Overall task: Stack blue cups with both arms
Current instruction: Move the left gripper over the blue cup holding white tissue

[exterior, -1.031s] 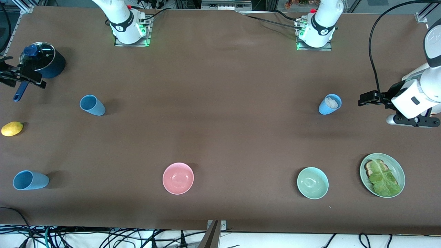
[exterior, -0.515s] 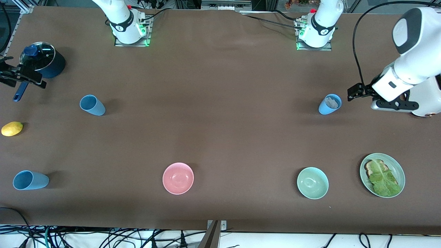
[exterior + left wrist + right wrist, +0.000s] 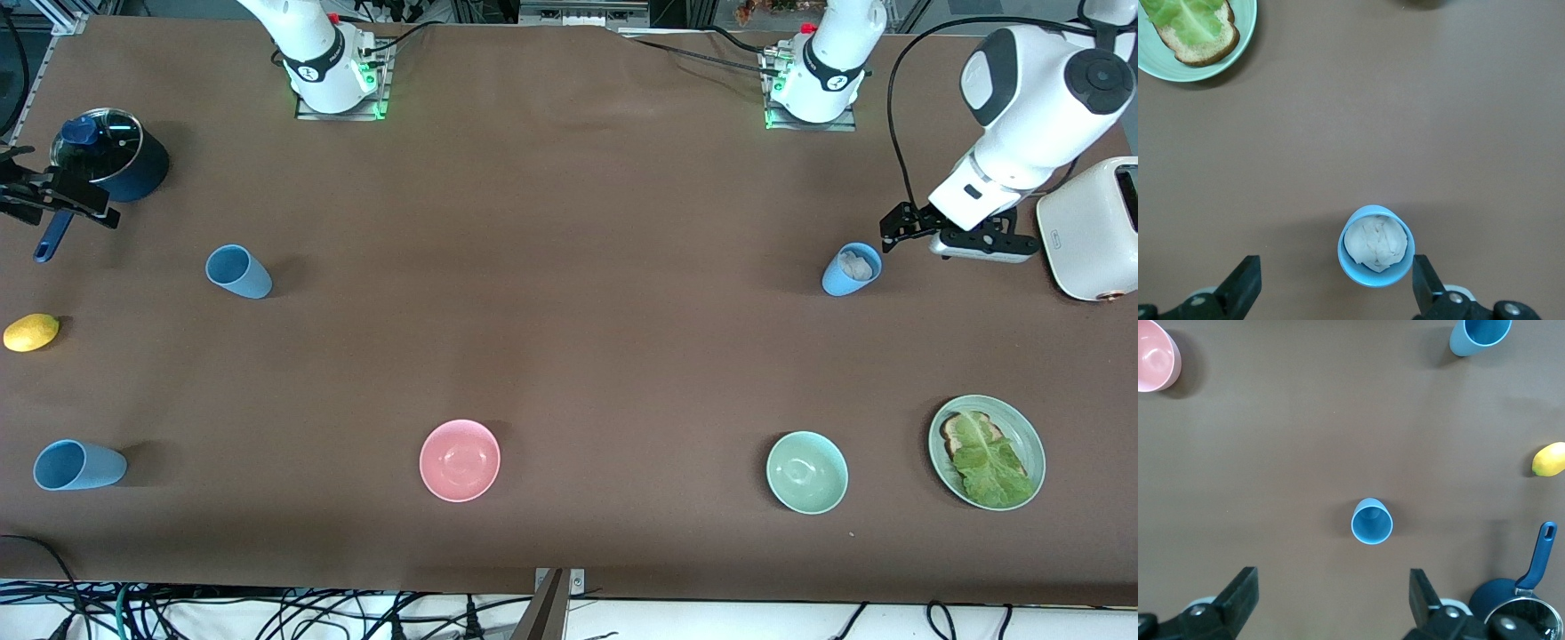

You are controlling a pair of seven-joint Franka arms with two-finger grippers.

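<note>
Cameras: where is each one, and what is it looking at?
Front view: high across the table, facing both arms' bases; left claw open by the stuffed blue cup.
Left wrist view: looks down on that cup; open fingers show.
Right wrist view: looks down on an empty blue cup; open fingers show.
Shared: the stuffed cup, front and left wrist.

Setting: robotics lab. Evidence: brown-covered tabletop; two arm bases bolted on plates with green status lights; loose cables along the edge; aluminium framing.
</note>
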